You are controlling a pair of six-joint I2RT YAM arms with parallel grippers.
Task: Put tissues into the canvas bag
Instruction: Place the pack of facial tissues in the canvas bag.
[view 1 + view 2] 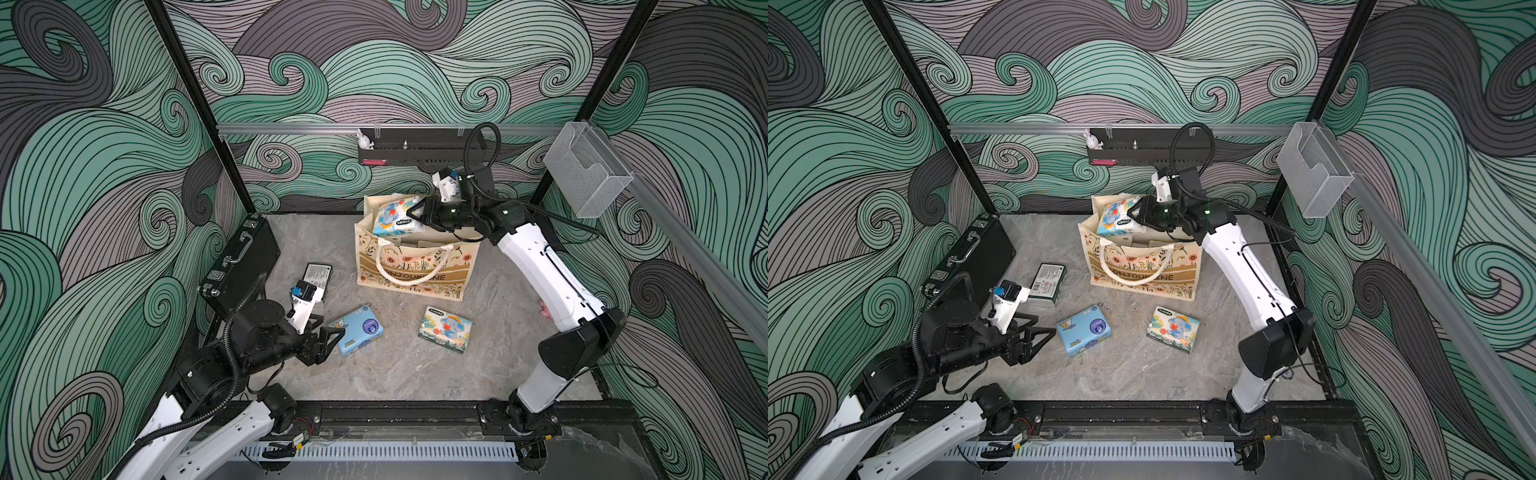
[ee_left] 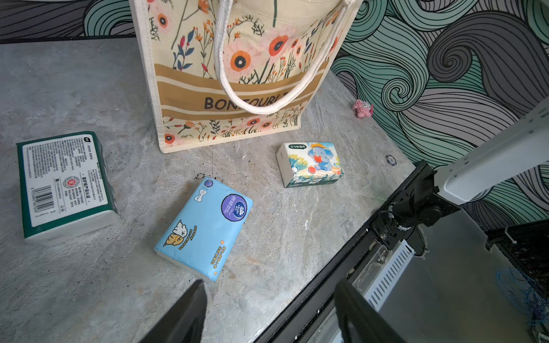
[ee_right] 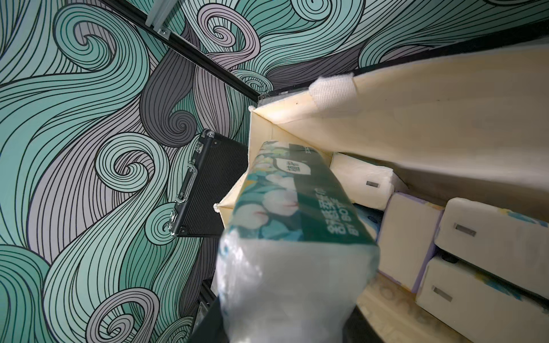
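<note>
Over on the left the black briefcase (image 1: 241, 266) stands closed against the wall. The left gripper (image 1: 328, 345) hangs spread and empty just beside a light blue pack (image 1: 360, 331), with a green-and-white pack (image 1: 318, 276) lying behind it. The canvas bag (image 1: 415, 270) stands open, several packs (image 3: 410, 237) stacked inside. The right gripper (image 1: 413, 216) is clamped on an elephant pack (image 1: 392, 218) over the bag's mouth. A second elephant pack (image 1: 445, 336) lies on the floor in front.

canvas bag (image 2: 178, 89) band: "BONJOUR", rest hidden | green pack (image 2: 64, 184) label: unreadable
</note>
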